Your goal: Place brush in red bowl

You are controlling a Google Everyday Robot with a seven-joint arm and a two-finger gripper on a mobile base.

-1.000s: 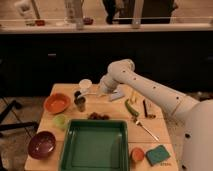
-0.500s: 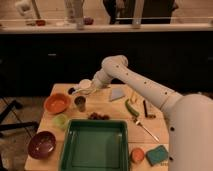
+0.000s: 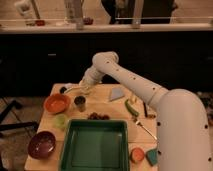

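Arm comes in from the lower right, rises to a bent elbow above the back of the table, and then slopes down and to the left. The gripper is at the end of it, low over the back-left part of the table. The brush reaches out from the gripper toward the left, its dark head near the table corner. Whether the gripper is closed on the handle I cannot tell. The red bowl sits just in front of the brush, beside a dark cup.
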